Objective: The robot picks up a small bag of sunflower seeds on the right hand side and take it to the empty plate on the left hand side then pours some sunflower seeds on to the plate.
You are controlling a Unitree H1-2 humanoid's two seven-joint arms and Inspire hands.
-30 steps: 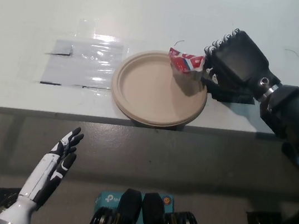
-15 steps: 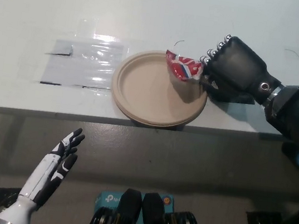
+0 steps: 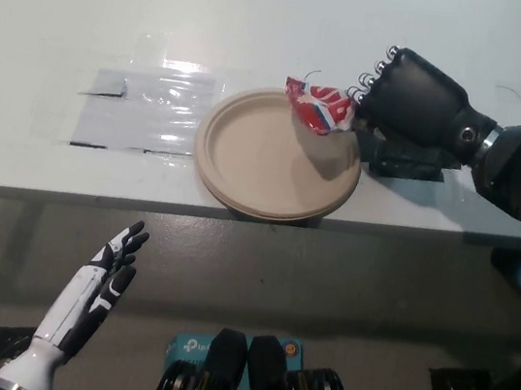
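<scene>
Holding: right hand (image 3: 414, 98), fingers clenched on seed bag (image 3: 319, 106) over plate (image 3: 275, 163) rim.
Idle: left hand (image 3: 88, 302), fingers released, low.
Next: tip bag further.

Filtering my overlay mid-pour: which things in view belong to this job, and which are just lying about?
Job: right hand holding the red seed bag; empty plate beneath it.
Lying about: clear plastic sheet; dark object under the right hand; left hand, open, resting low.
</scene>
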